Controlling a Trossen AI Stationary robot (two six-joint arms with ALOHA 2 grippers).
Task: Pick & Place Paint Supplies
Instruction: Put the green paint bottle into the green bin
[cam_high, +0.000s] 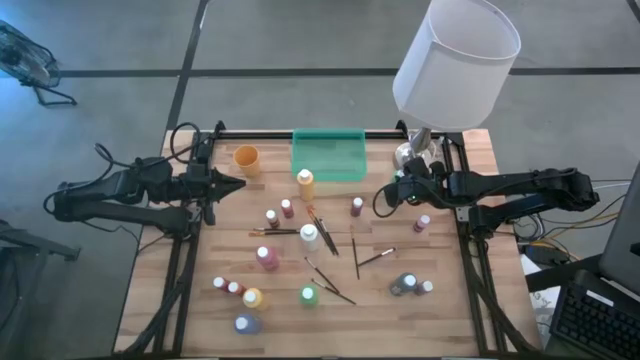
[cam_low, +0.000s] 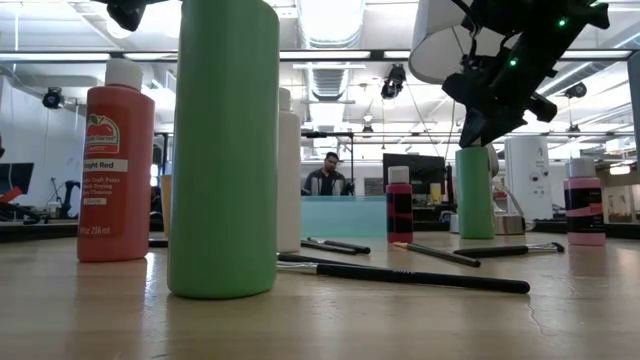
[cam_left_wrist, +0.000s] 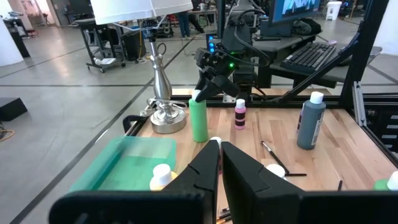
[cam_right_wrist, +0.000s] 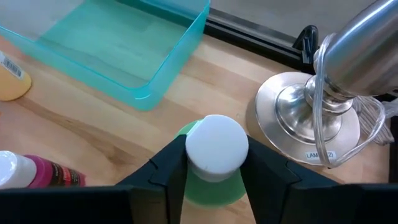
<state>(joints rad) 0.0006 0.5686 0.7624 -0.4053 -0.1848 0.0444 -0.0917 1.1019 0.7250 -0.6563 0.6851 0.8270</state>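
My right gripper (cam_high: 383, 197) hangs over a green paint bottle (cam_left_wrist: 199, 121) with a white cap, which stands upright on its base beside the lamp's silver foot (cam_right_wrist: 311, 124); from above the gripper hides it. My left gripper (cam_high: 238, 183) waits shut above the table's left side, near the orange cup (cam_high: 247, 158). Many other paint bottles stand scattered over the table's middle and near part, among them an orange one (cam_high: 305, 183), a white one (cam_high: 310, 236) and a pink one (cam_high: 267, 257). Several thin brushes (cam_high: 355, 257) lie flat between them. My right gripper pinches the green bottle's white cap (cam_right_wrist: 216, 146) between its two fingers (cam_right_wrist: 177, 168), one on each side of the cap. The fingers come from above, slanting in from the table's right. The bottle stays upright with its base on the table (cam_low: 475, 232).
The green tray (cam_high: 328, 155) sits at the far edge, just left of the held bottle. The lamp (cam_high: 455, 60) with its wide white shade stands close on the far right. A small dark-red bottle (cam_high: 357, 206) and a pink one (cam_high: 422, 222) stand nearby. A person sits beyond the table.
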